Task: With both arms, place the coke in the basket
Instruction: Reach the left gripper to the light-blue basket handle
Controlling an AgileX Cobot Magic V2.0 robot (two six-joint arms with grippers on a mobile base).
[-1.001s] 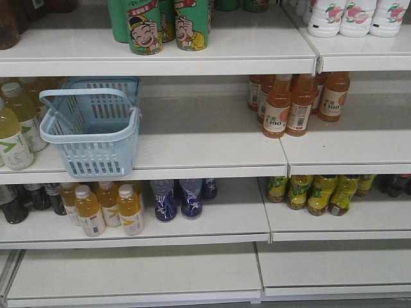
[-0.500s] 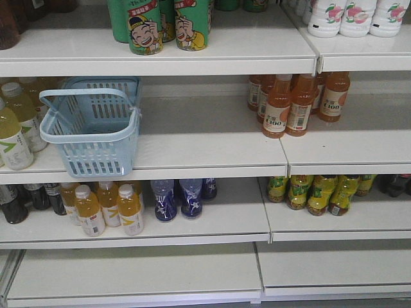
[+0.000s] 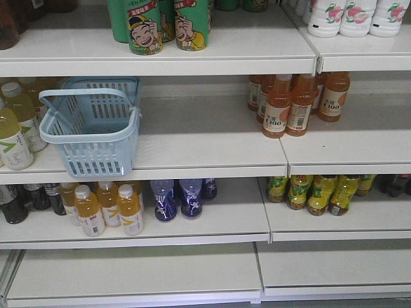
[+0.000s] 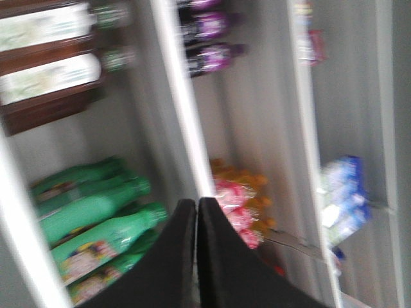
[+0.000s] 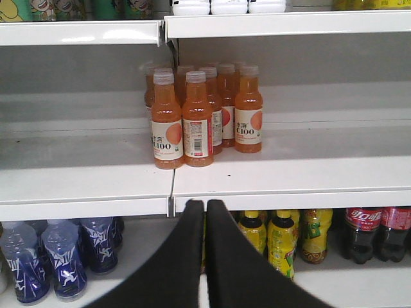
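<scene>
The light-blue basket (image 3: 96, 157) stands on the middle shelf at the left, its hoop handle tipped toward the front. Coke shows in the right wrist view. Neither arm appears in the front view. My left gripper (image 4: 196, 203) is shut and empty, its blurred view looking sideways along shelves of bottles. My right gripper (image 5: 205, 204) is also shut and empty, its tips level with the front edge of the middle shelf (image 5: 257, 199), below a cluster of orange bottles.
Orange C100 bottles (image 3: 292, 106) stand right of the basket, pale tea bottles (image 3: 13, 128) close on its left. Green cans (image 3: 160, 25) and white bottles (image 3: 353, 16) fill the top shelf. Below are blue bottles (image 3: 176, 199), yellow bottles (image 5: 282, 240) and dark cola bottles with red labels (image 5: 376, 231).
</scene>
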